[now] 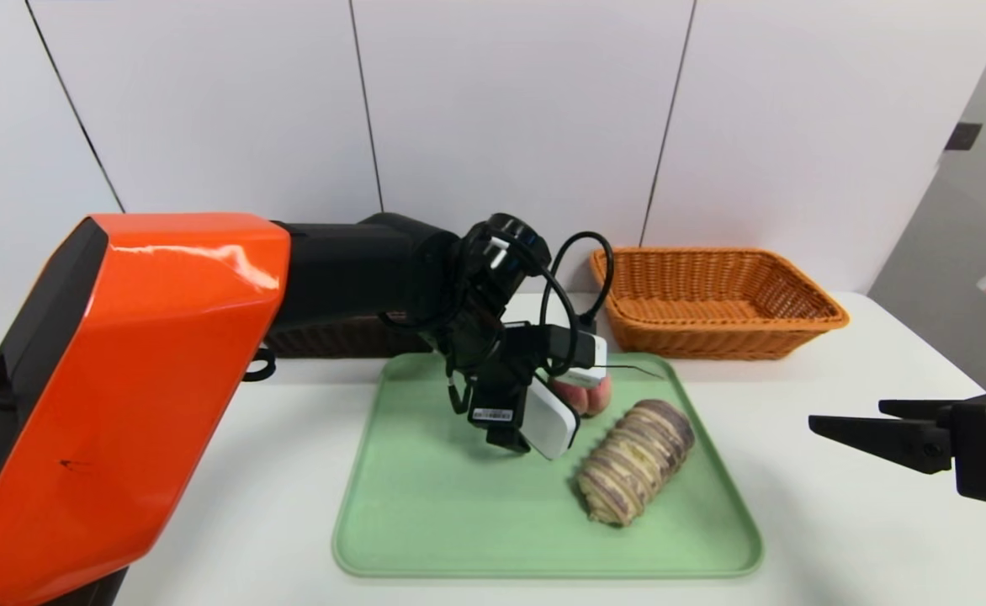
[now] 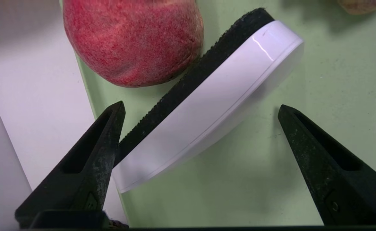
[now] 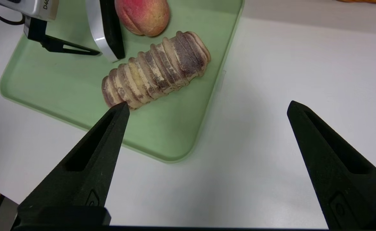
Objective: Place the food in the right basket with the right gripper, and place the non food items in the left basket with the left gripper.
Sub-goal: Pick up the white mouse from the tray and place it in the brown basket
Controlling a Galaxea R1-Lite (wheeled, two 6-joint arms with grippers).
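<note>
A white block with a black edge (image 2: pixel 207 106) (image 1: pixel 553 421) stands on its edge on the green tray (image 1: pixel 426 505), slantwise between the fingers of my left gripper (image 2: pixel 201 107). That gripper is open and one fingertip (image 2: pixel 115 118) is close to the block's black edge. The pink-red peach (image 1: pixel 587 394) (image 2: pixel 133 41) sits just behind the block. The striped bread roll (image 1: pixel 636 461) (image 3: pixel 157 69) lies on the tray's right side. My right gripper (image 3: pixel 208 105) (image 1: pixel 846 431) hovers open over the table, right of the tray, holding nothing.
The orange-tan right basket (image 1: pixel 712 337) stands at the back right. The dark brown left basket (image 1: pixel 333 341) is mostly hidden behind my left arm. The tray's near right corner (image 3: pixel 175 154) lies close to the right gripper.
</note>
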